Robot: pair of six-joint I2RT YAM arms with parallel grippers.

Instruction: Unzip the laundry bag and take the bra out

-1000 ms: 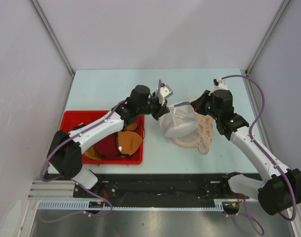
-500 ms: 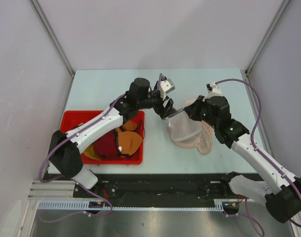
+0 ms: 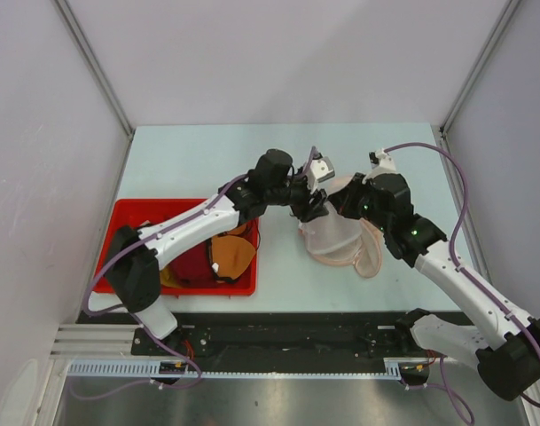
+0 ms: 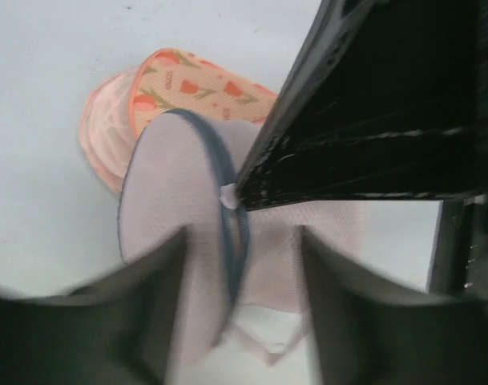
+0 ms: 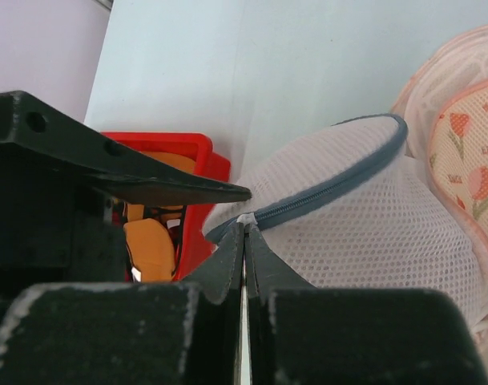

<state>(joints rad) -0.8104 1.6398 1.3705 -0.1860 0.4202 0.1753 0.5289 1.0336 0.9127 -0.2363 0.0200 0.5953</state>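
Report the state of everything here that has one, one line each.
laundry bag, zipped shut, pinched at its zipper end
right gripper, shut on the laundry bag
left gripper, open, fingers straddling the zipper band
pink mesh bag, lying flat, patterned fabric inside
red bin, holding bras

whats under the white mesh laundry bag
A pinkish mesh bag holding peach flower-print fabric sticks out from beneath the white laundry bag. How far it runs under, and anything else below, is covered.
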